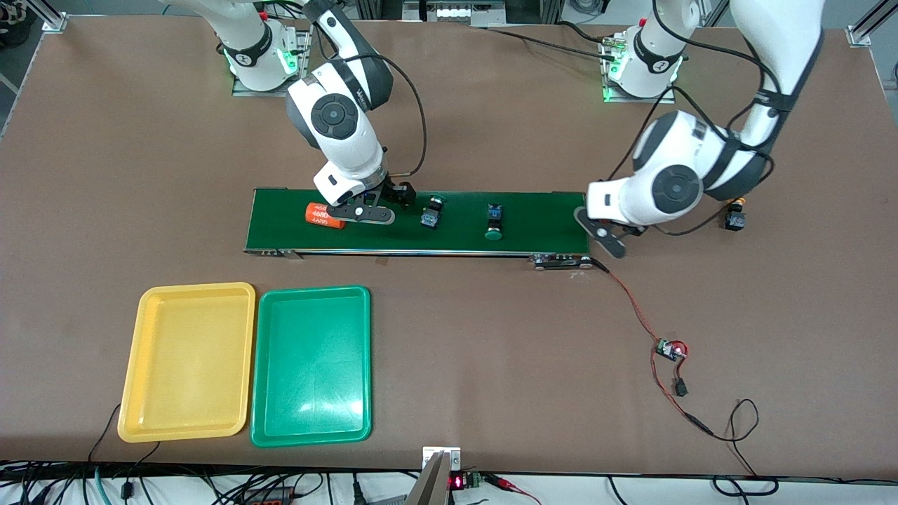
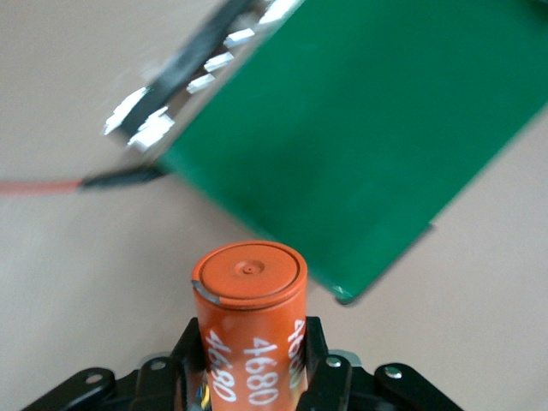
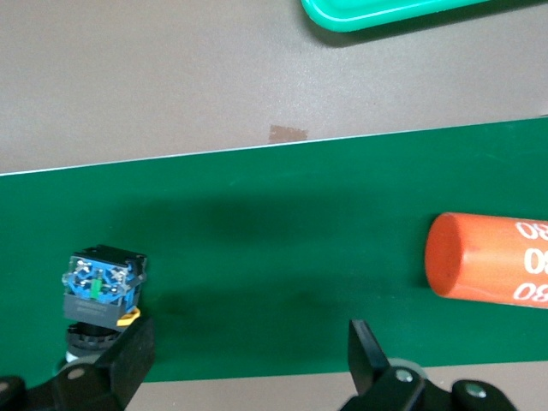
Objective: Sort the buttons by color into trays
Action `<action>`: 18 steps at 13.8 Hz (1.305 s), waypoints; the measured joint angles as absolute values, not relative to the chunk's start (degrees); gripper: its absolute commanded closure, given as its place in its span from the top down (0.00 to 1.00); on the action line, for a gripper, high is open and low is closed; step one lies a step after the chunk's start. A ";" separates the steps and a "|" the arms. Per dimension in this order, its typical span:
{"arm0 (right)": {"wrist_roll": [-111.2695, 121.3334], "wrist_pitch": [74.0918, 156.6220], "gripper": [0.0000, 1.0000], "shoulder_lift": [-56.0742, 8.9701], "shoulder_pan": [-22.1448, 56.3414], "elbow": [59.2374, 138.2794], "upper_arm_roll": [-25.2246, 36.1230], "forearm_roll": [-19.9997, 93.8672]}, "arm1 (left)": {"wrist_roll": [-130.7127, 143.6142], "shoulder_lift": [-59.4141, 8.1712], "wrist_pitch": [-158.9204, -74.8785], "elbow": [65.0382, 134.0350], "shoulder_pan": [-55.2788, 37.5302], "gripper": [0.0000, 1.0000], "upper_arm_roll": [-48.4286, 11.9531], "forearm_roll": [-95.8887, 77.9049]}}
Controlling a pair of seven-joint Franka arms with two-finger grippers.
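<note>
The right gripper (image 1: 393,203) hangs wide open over the belt (image 1: 533,217), empty; it should shift toward the button (image 3: 101,287) beside it and straddle that squarely, not the orange cylinder (image 1: 324,214). The left gripper (image 2: 257,368), at the belt's end, clamps another cylinder (image 2: 250,330)

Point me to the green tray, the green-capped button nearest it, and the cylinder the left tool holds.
green tray (image 1: 311,365), front view, bare floor.
green-capped button (image 1: 494,232), front view, its green cap.
held cylinder (image 2: 249,334), left wrist view, printed side.
</note>
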State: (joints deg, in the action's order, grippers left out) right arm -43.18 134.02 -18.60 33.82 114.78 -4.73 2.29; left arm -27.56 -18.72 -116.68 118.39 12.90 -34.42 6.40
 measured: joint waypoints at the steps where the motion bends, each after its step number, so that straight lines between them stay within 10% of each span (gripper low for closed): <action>1: -43.18 134.01 1.00 -18.60 33.82 114.73 -4.73 2.29 | -33.81 -18.72 -117.72 118.39 12.41 0.00 -34.56 6.41; 10: -43.58 134.02 1.00 -18.61 34.32 114.69 -4.75 2.37 | -47.76 -20.84 -126.14 118.69 5.45 0.00 -34.64 10.46; 11: -45.06 134.05 1.00 -18.66 34.35 114.70 -4.75 2.39 | -47.72 -21.07 -126.24 118.70 4.61 0.26 -34.64 11.26; 12: -46.45 134.45 1.00 -18.92 34.44 114.69 -4.76 2.39 | -47.71 -21.13 -126.28 118.70 4.27 0.99 -34.62 11.64; 18: -48.47 139.88 1.00 -22.13 36.00 114.68 -4.80 2.39 | -47.61 -20.54 -127.04 118.37 4.61 1.00 -32.64 11.75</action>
